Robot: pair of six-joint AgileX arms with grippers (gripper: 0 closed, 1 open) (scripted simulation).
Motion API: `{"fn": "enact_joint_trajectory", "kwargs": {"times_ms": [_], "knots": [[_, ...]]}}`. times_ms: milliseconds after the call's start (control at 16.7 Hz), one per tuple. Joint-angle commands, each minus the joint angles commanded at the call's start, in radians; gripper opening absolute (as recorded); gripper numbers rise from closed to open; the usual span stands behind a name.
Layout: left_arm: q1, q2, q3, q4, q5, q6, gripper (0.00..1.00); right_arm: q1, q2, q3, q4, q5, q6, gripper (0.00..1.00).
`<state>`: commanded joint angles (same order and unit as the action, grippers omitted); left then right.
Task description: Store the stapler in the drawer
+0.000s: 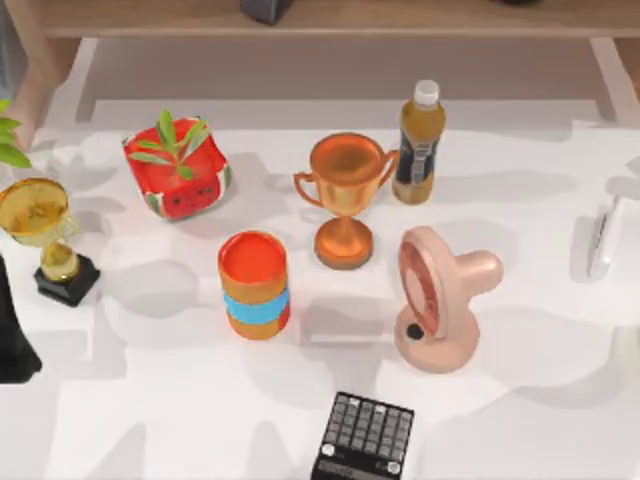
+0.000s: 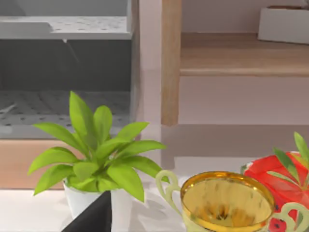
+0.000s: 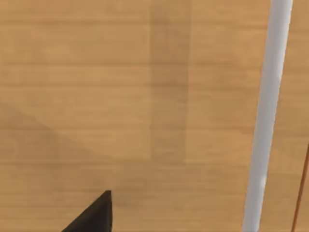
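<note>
Two AgileX arms at a crowded white desk [image 1: 520, 400], the stapler lying at its right edge.

Slim, white and pale grey, the stapler [image 1: 600, 238] rests on the desk at the far right, well apart from the amber bottle [image 1: 418, 143] and the pink fan [image 1: 440, 300]. Toward the middle stand an orange trophy [image 1: 345, 195] and an orange can with a blue band [image 1: 255, 285]; a black calculator [image 1: 365, 440] lies at the near edge. At the left are a watermelon planter [image 1: 180, 170] and a gold trophy [image 1: 45, 235]. Whether either tool is open or closed cannot be told; the left arm [image 1: 12, 335] sits at the left edge. The right wrist view faces a wooden panel [image 3: 120, 96] with a pale bar [image 3: 268, 116].
</note>
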<state>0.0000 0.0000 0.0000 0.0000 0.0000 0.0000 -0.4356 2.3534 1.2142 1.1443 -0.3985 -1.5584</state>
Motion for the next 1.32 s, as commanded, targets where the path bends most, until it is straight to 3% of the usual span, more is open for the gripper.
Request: {"fn": "enact_joint_trajectory", "kwargs": {"times_ms": [720, 1320], "knots": [[0.000, 0.000, 0.000, 0.000, 0.000, 0.000, 1.00, 0.000, 0.000, 0.000, 0.000, 0.000, 0.000, 0.02], [0.000, 0.000, 0.000, 0.000, 0.000, 0.000, 1.00, -0.004, -0.001, -0.004, 0.000, 0.000, 0.002, 0.00]]}}
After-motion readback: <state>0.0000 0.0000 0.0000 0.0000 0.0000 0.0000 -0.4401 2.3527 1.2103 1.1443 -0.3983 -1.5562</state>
